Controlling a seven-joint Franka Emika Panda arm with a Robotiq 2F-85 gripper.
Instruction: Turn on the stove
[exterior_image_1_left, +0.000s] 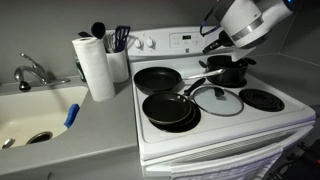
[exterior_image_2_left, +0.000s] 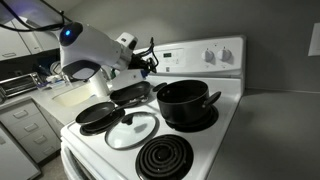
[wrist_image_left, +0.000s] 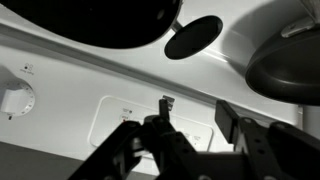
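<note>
A grey bench with a sink adjoins the stove in an exterior view; a paper towel roll stands beside it. In an exterior view, a black pot sits near the stove's knobs. The wrist view alone shows the claw parted, gripping nothing, just before the display.

The arm reaches down from the upper corner in an exterior view, its white wrist bulky and tilted. The black gripper points forward off the wrist, fingers spread apart, with nothing between them in the wrist view.
</note>
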